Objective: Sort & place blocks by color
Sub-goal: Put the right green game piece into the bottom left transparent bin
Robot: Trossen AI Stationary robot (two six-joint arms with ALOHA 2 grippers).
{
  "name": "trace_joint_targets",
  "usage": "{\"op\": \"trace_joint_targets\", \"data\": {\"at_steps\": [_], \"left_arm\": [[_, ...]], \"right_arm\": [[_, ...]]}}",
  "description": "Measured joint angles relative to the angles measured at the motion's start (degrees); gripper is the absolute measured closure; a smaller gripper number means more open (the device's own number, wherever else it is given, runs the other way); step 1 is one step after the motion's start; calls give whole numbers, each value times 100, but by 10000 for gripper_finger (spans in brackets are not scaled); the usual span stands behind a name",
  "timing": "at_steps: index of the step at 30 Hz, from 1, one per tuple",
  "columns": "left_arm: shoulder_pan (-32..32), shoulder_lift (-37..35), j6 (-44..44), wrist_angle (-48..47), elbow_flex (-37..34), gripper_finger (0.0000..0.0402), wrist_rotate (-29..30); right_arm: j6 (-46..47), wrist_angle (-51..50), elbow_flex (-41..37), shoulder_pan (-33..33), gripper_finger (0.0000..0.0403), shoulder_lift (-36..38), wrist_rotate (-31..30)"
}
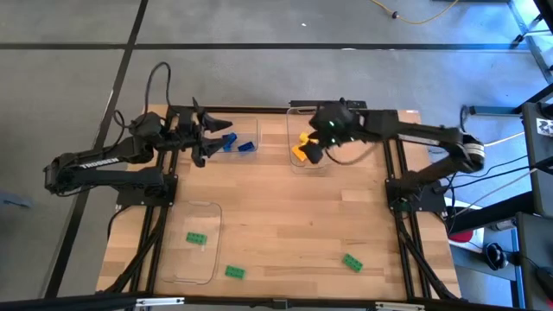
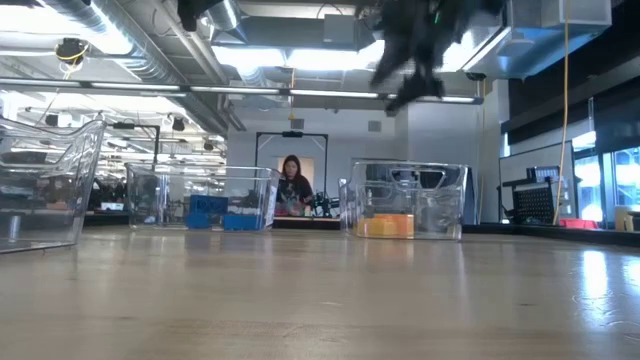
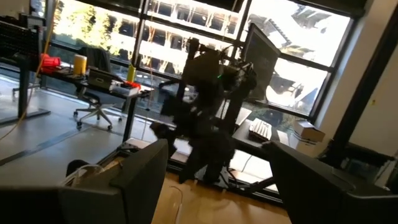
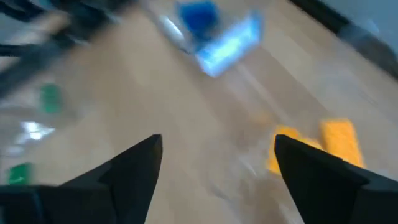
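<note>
Two blue blocks (image 1: 238, 145) lie in a clear tray (image 1: 251, 128) at the far side, and yellow blocks (image 1: 301, 149) lie in the tray (image 1: 294, 117) to its right. One green block (image 1: 197, 238) sits in the near-left tray (image 1: 177, 259). Two more green blocks (image 1: 234, 272) (image 1: 352, 262) rest on the table near its front edge. My left gripper (image 1: 212, 140) is open and hovers just left of the blue blocks. My right gripper (image 1: 315, 149) is open and empty above the yellow tray; its wrist view shows the yellow blocks (image 4: 339, 142) below its fingers.
The low view shows the blue tray (image 2: 205, 200) and the yellow tray (image 2: 405, 200) standing side by side at the far side, with my right gripper (image 2: 410, 70) raised over the yellow one. A person (image 2: 293, 185) stands in the room behind. Bare wood lies mid-table.
</note>
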State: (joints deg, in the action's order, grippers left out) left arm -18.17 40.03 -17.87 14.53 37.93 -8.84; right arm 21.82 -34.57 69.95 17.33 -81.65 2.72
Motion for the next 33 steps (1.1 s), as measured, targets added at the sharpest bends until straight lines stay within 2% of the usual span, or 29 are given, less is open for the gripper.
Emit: {"op": "trace_joint_targets", "data": {"at_steps": [5, 9, 14, 17, 21, 24, 26, 33], "left_arm": [[0, 2, -2, -14, 0, 131, -284], [0, 2, 21, -16, 0, 131, -288], [-1, 2, 59, -56, 0, 131, -266], [0, 4, 187, -147, 0, 131, -266], [-2, 9, 157, -274, 0, 131, -271], [109, 9, 47, -281, 0, 131, -248], [287, 15, 78, -285, 0, 131, -158], [981, 241, 588, -294, -6, 131, 571]], "right_arm": [[163, 599, 0, -1128, 92, 552, -722], [104, 768, 0, -1845, 92, 740, -1271], [16, 1116, -351, -2432, 92, 871, -1460], [45, 2058, -1087, -2626, 92, 1149, -1345], [217, 4239, -2112, -2654, 92, 1526, -905], [160, 5374, -2537, -2654, 92, 1669, -839], [-5, 5635, -2623, -2654, 92, 1673, -825], [-414, 5622, -2592, -2652, 92, 1673, -825]]}}
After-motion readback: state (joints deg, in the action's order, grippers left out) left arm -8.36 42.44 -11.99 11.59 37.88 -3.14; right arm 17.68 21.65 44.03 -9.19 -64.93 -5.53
